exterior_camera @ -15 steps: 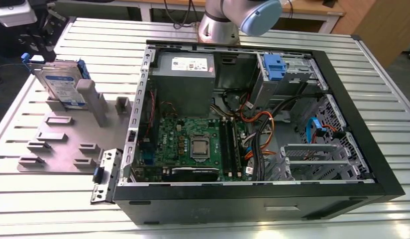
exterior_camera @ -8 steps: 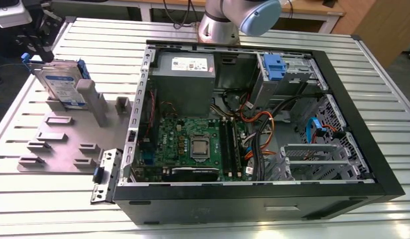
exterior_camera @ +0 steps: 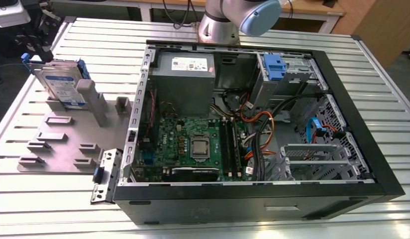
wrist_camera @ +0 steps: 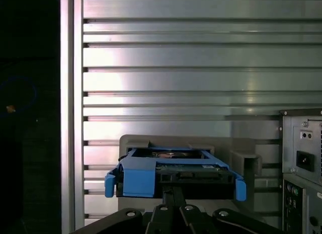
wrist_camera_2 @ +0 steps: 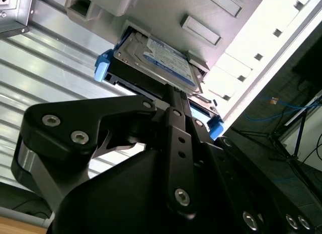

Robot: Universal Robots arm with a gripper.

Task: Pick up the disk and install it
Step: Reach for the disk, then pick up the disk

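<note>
The disk (exterior_camera: 62, 84) stands on edge in a slot of the grey fixture plate (exterior_camera: 65, 144), at the exterior view's left, outside the computer case (exterior_camera: 338, 99). It is a silver drive with a blue-and-white label (wrist_camera_2: 161, 60) in a blue caddy frame (wrist_camera: 138, 176). My black gripper (exterior_camera: 40, 52) hangs directly over the disk's upper edge and reaches it in both wrist views (wrist_camera_2: 176, 95) (wrist_camera: 173, 191). The disk sits in its slot.
The case lies open on the slatted metal table (exterior_camera: 364, 55), showing a motherboard (exterior_camera: 191, 144), a grey power supply (exterior_camera: 185, 69) and a blue-handled caddy (exterior_camera: 274, 67) in the drive bay. Other fixture slots (exterior_camera: 55, 134) stand empty. The arm's base (exterior_camera: 232, 20) stands behind the case.
</note>
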